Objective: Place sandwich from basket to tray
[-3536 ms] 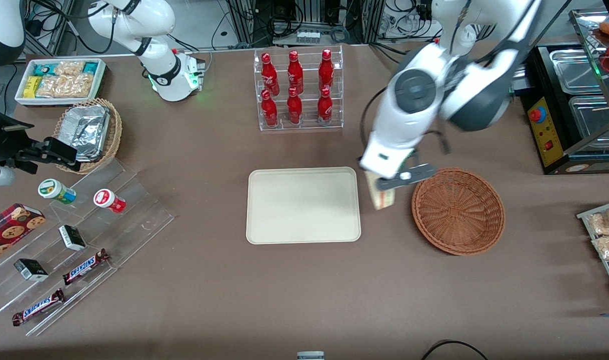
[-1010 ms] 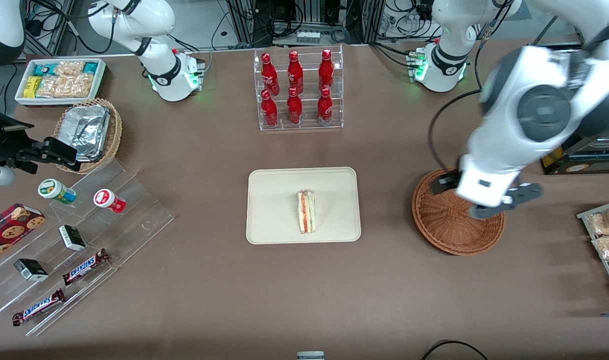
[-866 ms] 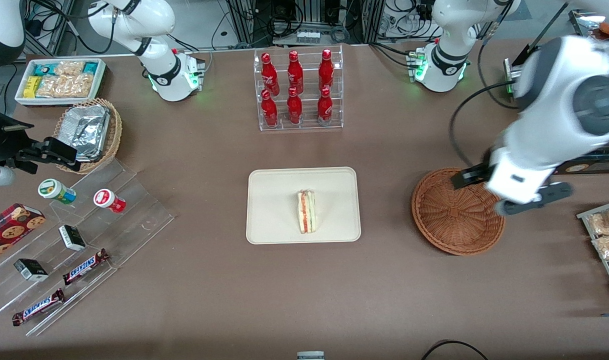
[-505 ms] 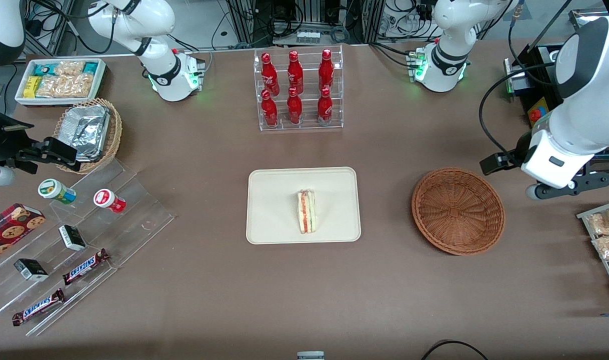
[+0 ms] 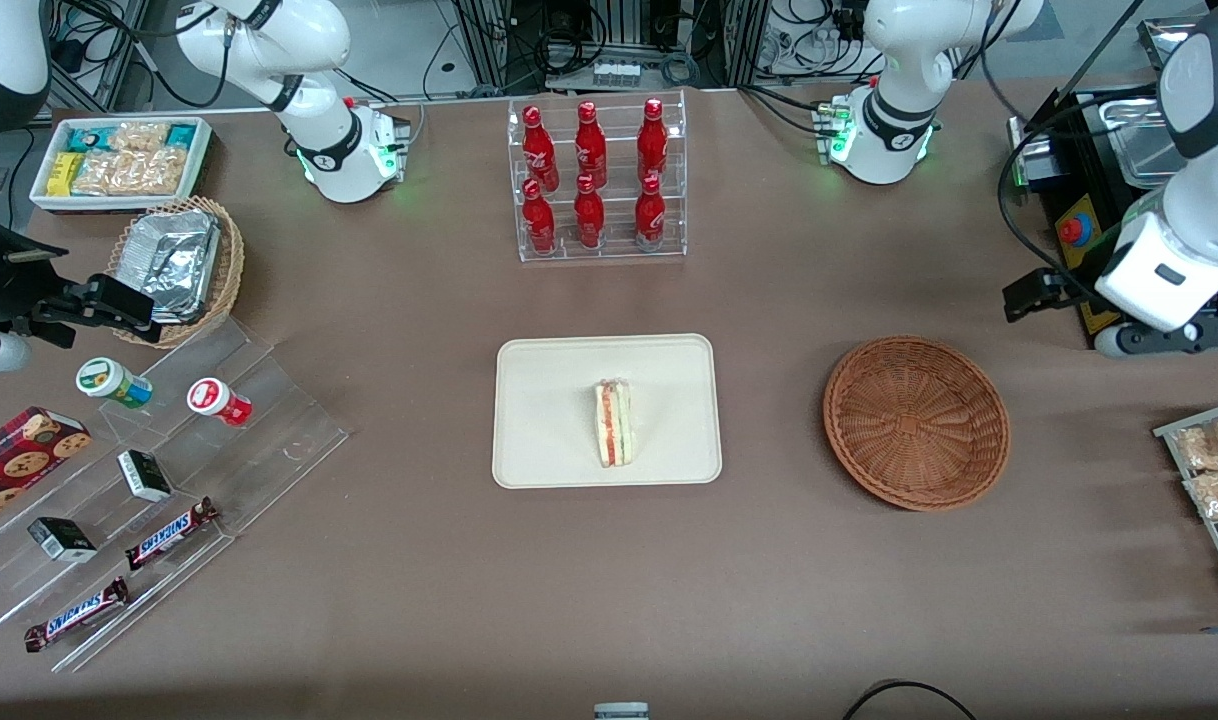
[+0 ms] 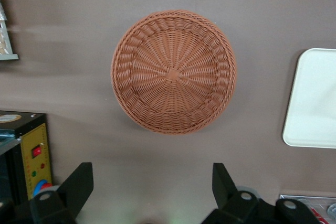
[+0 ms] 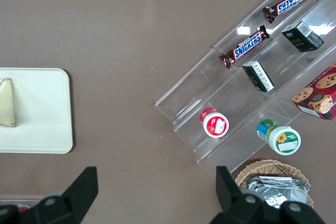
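Note:
The sandwich [image 5: 612, 423] lies on the cream tray [image 5: 549, 400], its red and green filling edge showing; it also shows in the right wrist view as a pale wedge, the sandwich [image 7: 6, 103], on the tray [image 7: 42, 114]. The reddish-brown wicker basket [image 5: 915, 422] has nothing in it. My left gripper [image 5: 1089, 318] hangs open and holds nothing, off toward the working arm's end of the table, farther from the front camera than the basket. From the wrist, the gripper [image 6: 151, 187] looks down on the basket [image 6: 173, 72] and a corner of the tray [image 6: 315, 98].
A black machine with a red button [image 5: 1079, 232] stands right beside the gripper. A rack of bagged pastries [image 5: 1214, 470] sits at the table's edge near the basket. A clear rack of red bottles [image 5: 596, 180] stands farther from the camera than the tray.
The gripper held the sandwich between basket and tray; now the sandwich lies on the tray. The open gripper has crossed over the basket toward the working arm's end, away from the camera.

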